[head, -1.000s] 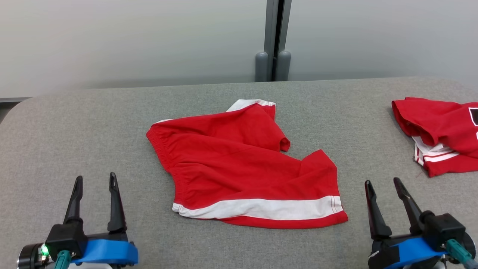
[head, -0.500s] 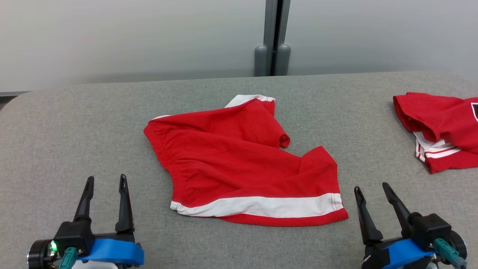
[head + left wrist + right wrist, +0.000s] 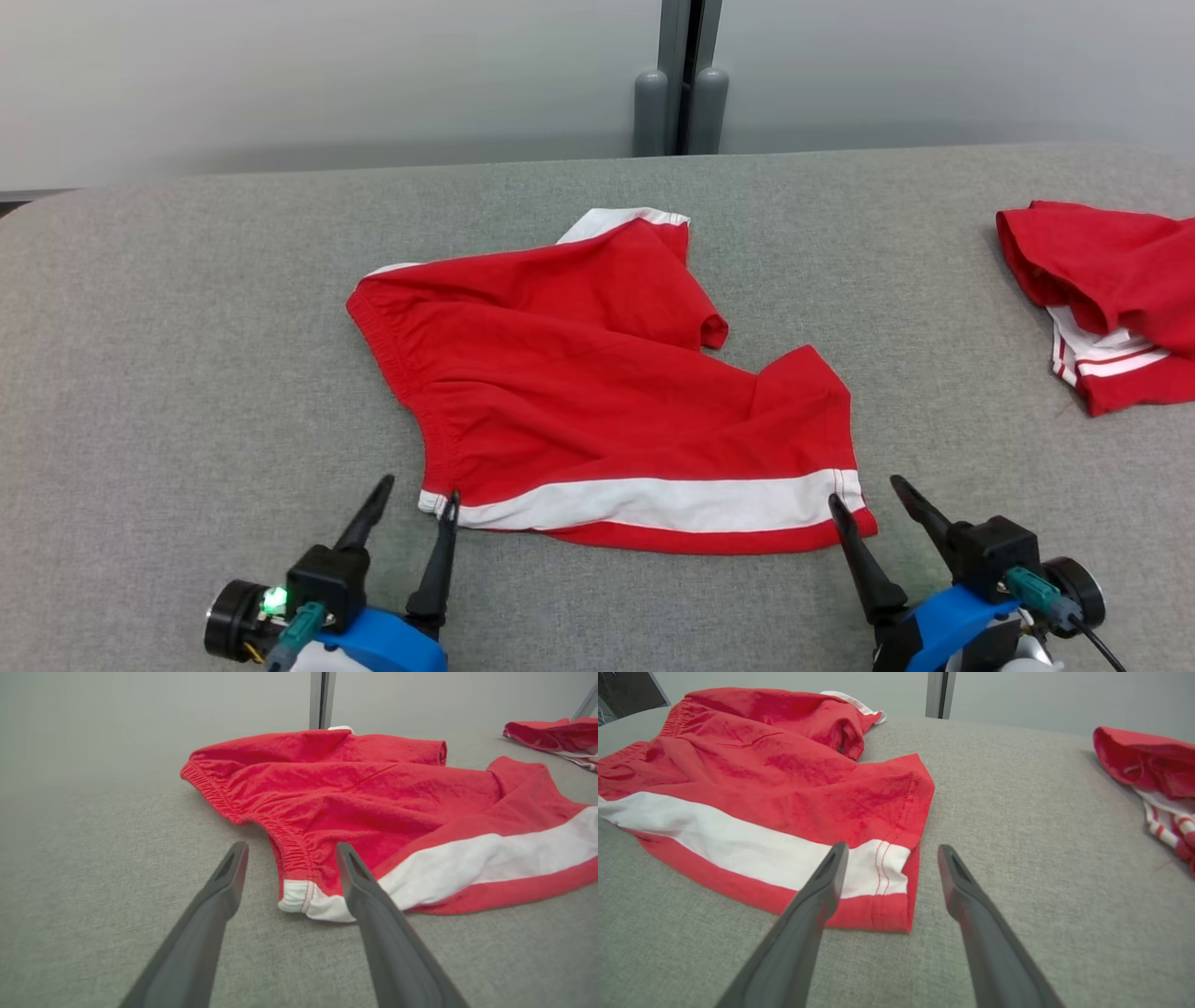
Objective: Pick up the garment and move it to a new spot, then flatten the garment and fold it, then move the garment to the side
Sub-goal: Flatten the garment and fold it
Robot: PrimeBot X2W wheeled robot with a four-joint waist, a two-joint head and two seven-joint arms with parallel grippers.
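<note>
I am looking at a grey fabric-covered table [image 3: 168, 308] running under and ahead of the left gripper [image 3: 421, 486] and the right gripper [image 3: 865, 490]. Well beyond both, a pale grey wall [image 3: 327, 84] is standing behind its far edge, split by a dark vertical seam [image 3: 688, 37] with two rounded grey posts [image 3: 652, 112] at its foot. Soft, even light is falling throughout.

No text, label, brand, number or sign can be read. The red shorts [image 3: 597, 392] carry only a plain white band. The second red garment [image 3: 1106, 271], at the right edge of the bench [image 3: 187, 373], carries thin red and white stripes, with nothing legible.
</note>
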